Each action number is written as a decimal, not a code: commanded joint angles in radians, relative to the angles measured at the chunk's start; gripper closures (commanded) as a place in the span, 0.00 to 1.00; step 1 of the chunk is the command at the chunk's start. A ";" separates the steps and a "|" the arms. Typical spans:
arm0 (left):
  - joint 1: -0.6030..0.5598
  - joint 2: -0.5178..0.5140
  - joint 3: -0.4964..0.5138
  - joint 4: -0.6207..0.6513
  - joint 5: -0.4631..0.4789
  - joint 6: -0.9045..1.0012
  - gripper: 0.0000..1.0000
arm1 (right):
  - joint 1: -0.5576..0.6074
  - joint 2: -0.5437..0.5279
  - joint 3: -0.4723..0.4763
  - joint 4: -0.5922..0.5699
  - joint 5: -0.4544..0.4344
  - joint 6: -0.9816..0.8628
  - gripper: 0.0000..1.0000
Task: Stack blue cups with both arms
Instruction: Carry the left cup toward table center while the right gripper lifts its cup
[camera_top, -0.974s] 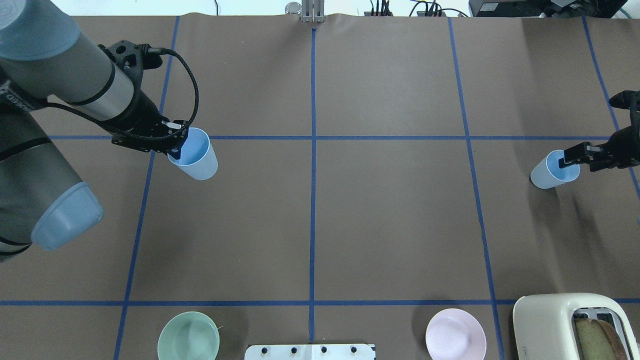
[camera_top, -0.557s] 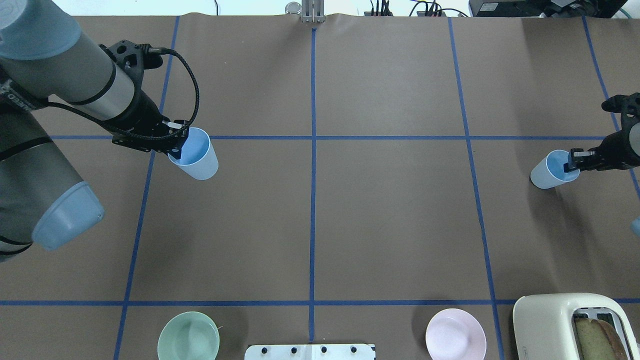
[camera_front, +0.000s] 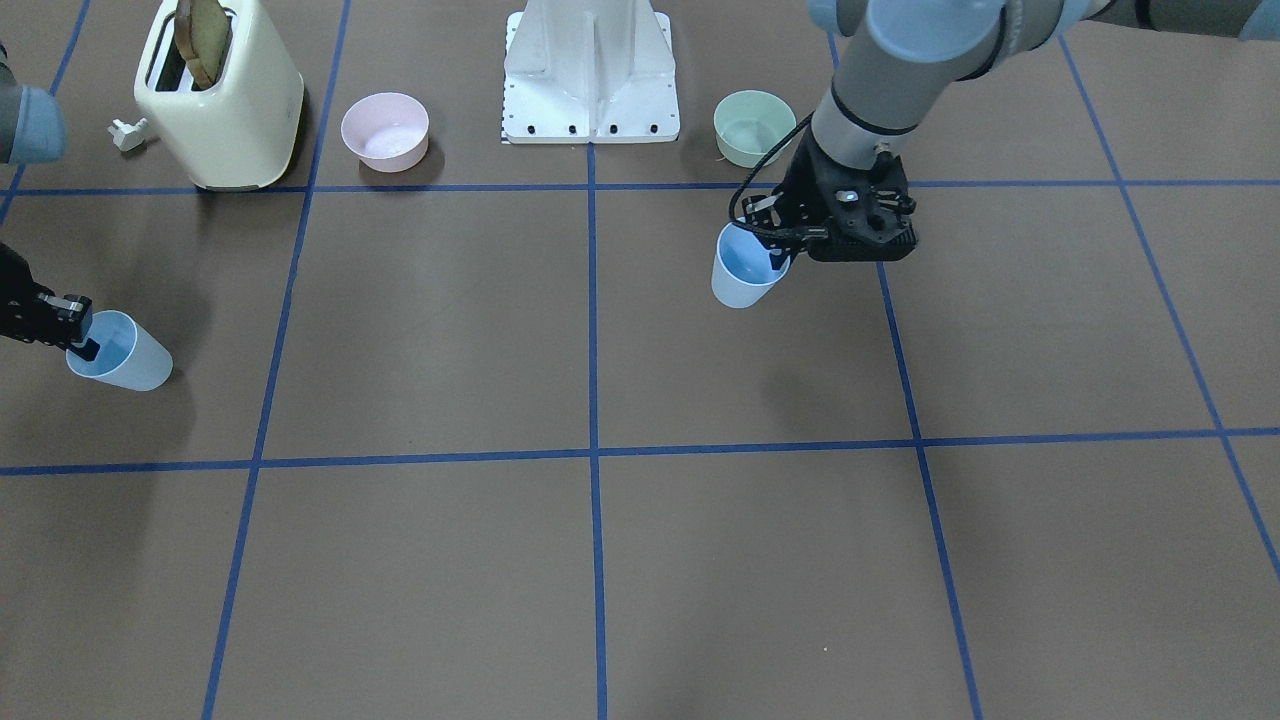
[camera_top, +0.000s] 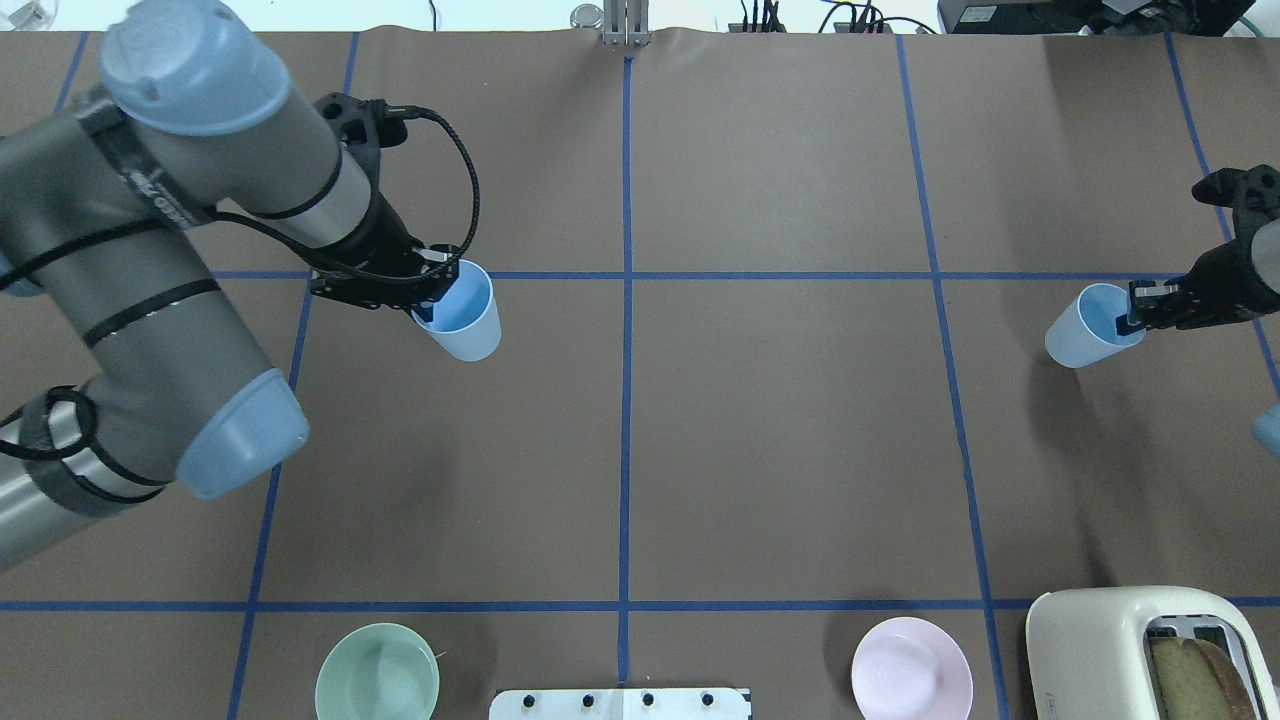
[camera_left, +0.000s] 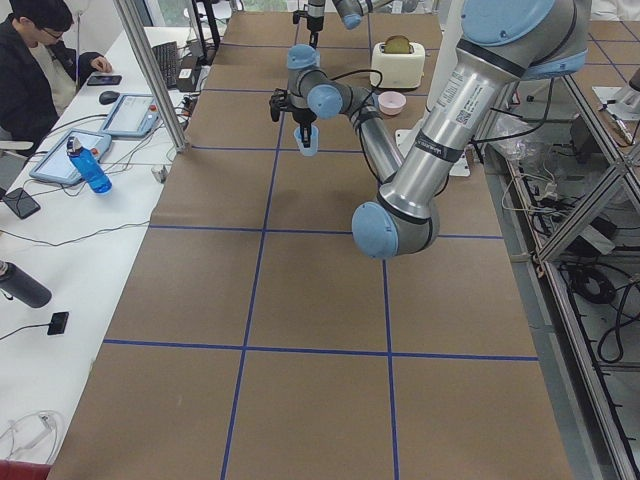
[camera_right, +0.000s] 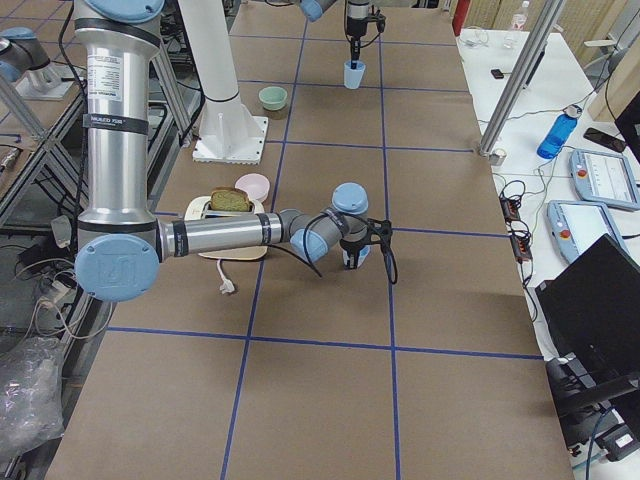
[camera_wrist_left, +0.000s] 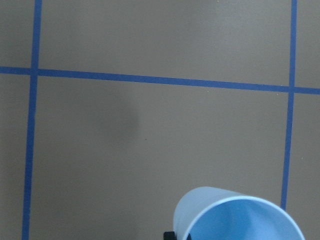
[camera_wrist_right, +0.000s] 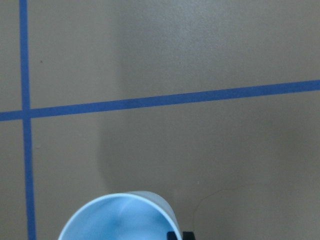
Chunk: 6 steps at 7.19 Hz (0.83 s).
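Note:
Two pale-blue cups are held above the table. My left gripper (camera_top: 432, 293) is shut on the rim of the left blue cup (camera_top: 462, 312), left of the table's centre line; that cup also shows in the front view (camera_front: 744, 265) and the left wrist view (camera_wrist_left: 240, 217). My right gripper (camera_top: 1133, 308) is shut on the rim of the right blue cup (camera_top: 1085, 327) near the right edge; that cup shows in the front view (camera_front: 118, 351) and the right wrist view (camera_wrist_right: 120, 217). Both cups hang upright with their mouths up.
A mint-green bowl (camera_top: 377, 682), a pink bowl (camera_top: 911, 680) and a cream toaster (camera_top: 1140, 650) with bread stand along the near edge beside the white base column (camera_front: 590, 70). Blue tape lines grid the brown table.
My left arm has carried its cup to the right, toward the centre line. My right gripper has shifted its cup slightly left and toward the far side.

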 joint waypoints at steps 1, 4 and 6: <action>0.081 -0.120 0.164 -0.061 0.062 -0.100 1.00 | 0.041 0.203 0.053 -0.300 0.032 -0.004 1.00; 0.140 -0.206 0.364 -0.208 0.105 -0.145 1.00 | 0.025 0.357 0.047 -0.446 0.013 -0.003 1.00; 0.158 -0.222 0.412 -0.241 0.105 -0.142 1.00 | 0.021 0.380 0.046 -0.455 0.006 -0.003 1.00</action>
